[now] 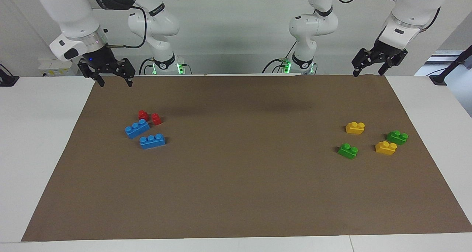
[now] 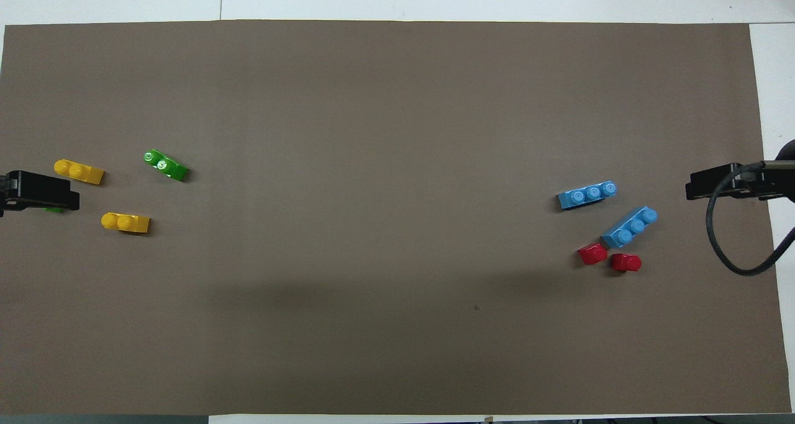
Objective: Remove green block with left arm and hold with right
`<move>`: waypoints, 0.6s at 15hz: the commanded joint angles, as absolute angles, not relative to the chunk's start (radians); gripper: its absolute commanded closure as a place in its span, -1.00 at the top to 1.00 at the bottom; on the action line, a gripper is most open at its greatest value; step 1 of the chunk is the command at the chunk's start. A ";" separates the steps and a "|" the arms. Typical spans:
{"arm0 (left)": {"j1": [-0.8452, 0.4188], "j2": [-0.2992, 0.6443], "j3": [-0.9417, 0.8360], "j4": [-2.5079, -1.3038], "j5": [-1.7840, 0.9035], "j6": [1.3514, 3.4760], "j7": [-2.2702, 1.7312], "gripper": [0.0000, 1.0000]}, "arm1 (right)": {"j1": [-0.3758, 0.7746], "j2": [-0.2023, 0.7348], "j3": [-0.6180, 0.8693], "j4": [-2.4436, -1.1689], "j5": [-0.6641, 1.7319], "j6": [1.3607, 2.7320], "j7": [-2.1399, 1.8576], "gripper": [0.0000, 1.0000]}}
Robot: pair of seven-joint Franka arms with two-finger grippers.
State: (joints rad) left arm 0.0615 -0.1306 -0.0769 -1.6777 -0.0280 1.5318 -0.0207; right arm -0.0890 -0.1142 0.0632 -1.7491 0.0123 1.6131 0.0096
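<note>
- Both jaws stand apart, empty: left gripper (image 1: 365, 69) upper right of the facing view, right gripper (image 1: 112, 76) upper left.
- You could grab the darker green brick (image 1: 397, 137) instead of the green block (image 1: 347, 151); yellow bricks (image 1: 355, 127) crowd them.

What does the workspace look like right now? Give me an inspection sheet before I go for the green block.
Surface: brown mat lying flat on the white table.
Job's things: green block on the mat toward the left arm's end, untouched.
Clutter: darker green brick and yellow bricks near it; blue bricks and red bricks toward the right arm's end.
Grippers: left gripper and right gripper each raised over the middle of a short mat end, jaws open, empty.
Cables: black cable loops beside the right gripper.
Surroundings: two more white robot arms behind the table's far edge.
</note>
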 commanded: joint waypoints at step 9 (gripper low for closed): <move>0.064 -0.149 -0.074 -1.698 -0.048 1.531 -0.031 1.00 | -0.106 -0.107 0.071 -1.736 0.003 1.608 0.005 1.00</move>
